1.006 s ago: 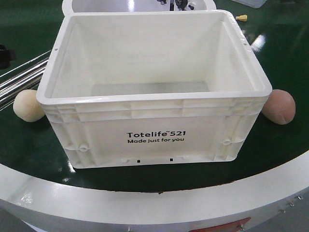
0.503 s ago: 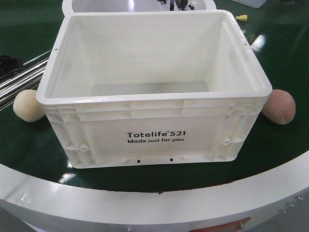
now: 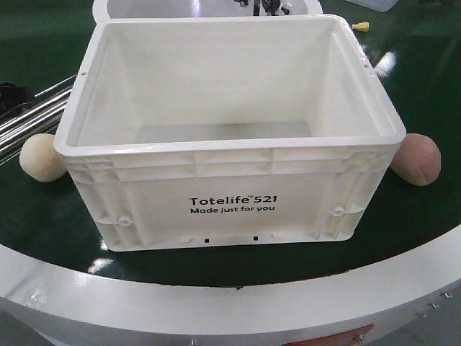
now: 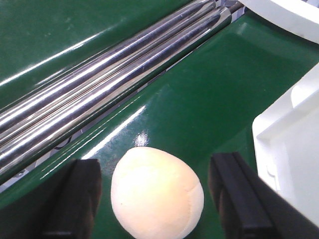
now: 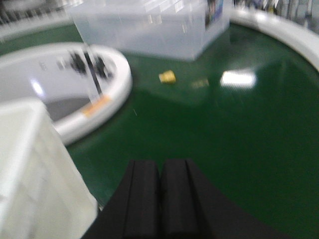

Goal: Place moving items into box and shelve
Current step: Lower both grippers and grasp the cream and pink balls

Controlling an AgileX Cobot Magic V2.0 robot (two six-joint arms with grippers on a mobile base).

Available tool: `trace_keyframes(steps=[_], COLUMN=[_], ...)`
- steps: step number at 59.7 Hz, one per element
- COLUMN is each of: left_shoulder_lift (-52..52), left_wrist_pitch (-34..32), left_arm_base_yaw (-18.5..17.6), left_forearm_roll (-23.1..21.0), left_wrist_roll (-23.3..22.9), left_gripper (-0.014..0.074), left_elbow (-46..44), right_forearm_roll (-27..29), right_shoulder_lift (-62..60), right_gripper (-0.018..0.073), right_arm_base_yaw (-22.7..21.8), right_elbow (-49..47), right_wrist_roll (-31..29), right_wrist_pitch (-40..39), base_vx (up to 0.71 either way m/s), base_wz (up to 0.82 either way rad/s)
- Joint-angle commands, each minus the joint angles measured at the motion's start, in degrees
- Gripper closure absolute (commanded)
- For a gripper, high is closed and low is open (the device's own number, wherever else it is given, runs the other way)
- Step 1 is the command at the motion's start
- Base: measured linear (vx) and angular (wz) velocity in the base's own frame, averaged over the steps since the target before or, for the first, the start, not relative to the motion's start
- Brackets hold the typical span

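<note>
Above and short of the cream ball [image 4: 158, 200] with jaws wide, seemingly readying a grasp, the left gripper [image 4: 154, 191] hovers while the right gripper [image 5: 159, 199] hangs closed and empty.

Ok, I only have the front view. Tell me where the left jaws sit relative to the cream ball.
Observer: The left gripper is open. Its jaws are above and short of the cream ball, not yet around it.
Operator: Report the right one.
Observer: The right gripper is shut with nothing between its jaws, above the bare green table. That picture is blurred.
Operator: Say what's near it.
Observer: A corner of the white box shows at its lower left.
</note>
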Motion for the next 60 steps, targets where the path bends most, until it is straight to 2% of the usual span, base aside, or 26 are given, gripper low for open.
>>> trace_keyframes(steps=[1,9,16,25,36,60], left_shoulder_lift=[-1.7,-1.3,0.6,3.4,3.9,4.0], left_wrist_pitch=[-2.8,-1.0,1.0,2.4,2.9,0.1], left_arm_base_yaw=[-0.2,-0.2,-0.2,-0.2,-0.2,-0.2], left_forearm_roll=[-0.7,-0.6,-0.7,-1.3,-5.2,-5.3], left_wrist_roll=[0.1,3.5,5.4,5.1,5.1,6.4], left_gripper=[0.0045,0.0045,0.0045,0.0045,0.0045,0.0045], left_elbow=[-1.9,-1.9,-1.9,-1.9,-1.9,-1.9], right_forearm_roll=[-2.9,-3.4,-3.4,-4.6,-4.5,-4.3], right_shoulder_lift=[4.0,11.8,17.3,21.7,26.4,34.7], right_gripper=[0.0315,0.0097,0.0006,0.0022,0.0066,0.0067], right_arm_base_yaw=[-0.1,-0.1,-0.1,-0.1,-0.1,-0.1], right_elbow=[-6.2,-13.4,-18.1,-19.2,-19.2,-19.2], right_wrist_roll=[-1.4,-3.1,-3.2,-3.4,-3.4,-3.8], right_wrist_pitch=[3.2,13.0,20.1,23.2,23.9,23.0], base_vx=[0.0,0.0,0.0,0.0,0.0,0.0], base_wz=[0.0,0.0,0.0,0.0,0.0,0.0])
